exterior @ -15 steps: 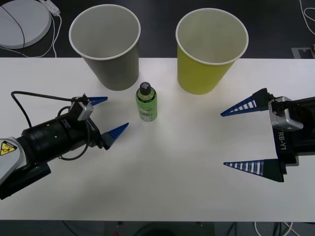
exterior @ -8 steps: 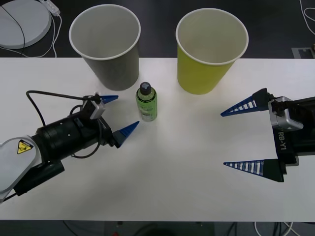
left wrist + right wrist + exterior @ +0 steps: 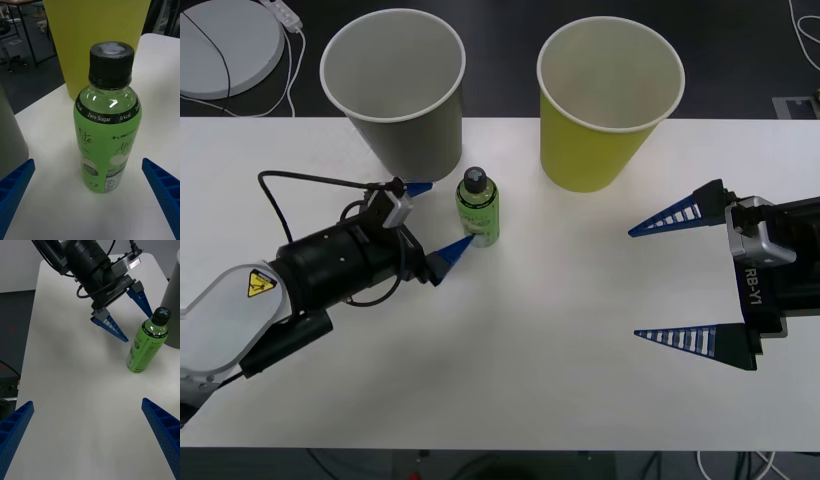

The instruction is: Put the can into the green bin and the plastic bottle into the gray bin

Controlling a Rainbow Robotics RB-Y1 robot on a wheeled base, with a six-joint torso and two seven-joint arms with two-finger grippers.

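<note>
- Two large paper cups stand at the far edge of the white counter (image 3: 510, 380): one gray bin (image 3: 398, 95) toward the left corner, one yellow-green bin (image 3: 605, 100) toward the middle-right, both upright, white inside.
- One small bright green plastic bottle (image 3: 478, 208) with a dark round cap stands upright between and just in front of them, near the gray cup.
- Left end effector (image 3: 442, 220) is open, its two blue ribbed fingers reaching either side of the bottle.
- Right end effector (image 3: 658, 281) hangs near the counter's right edge, fingers spread wide, well apart from the bottle.
</note>
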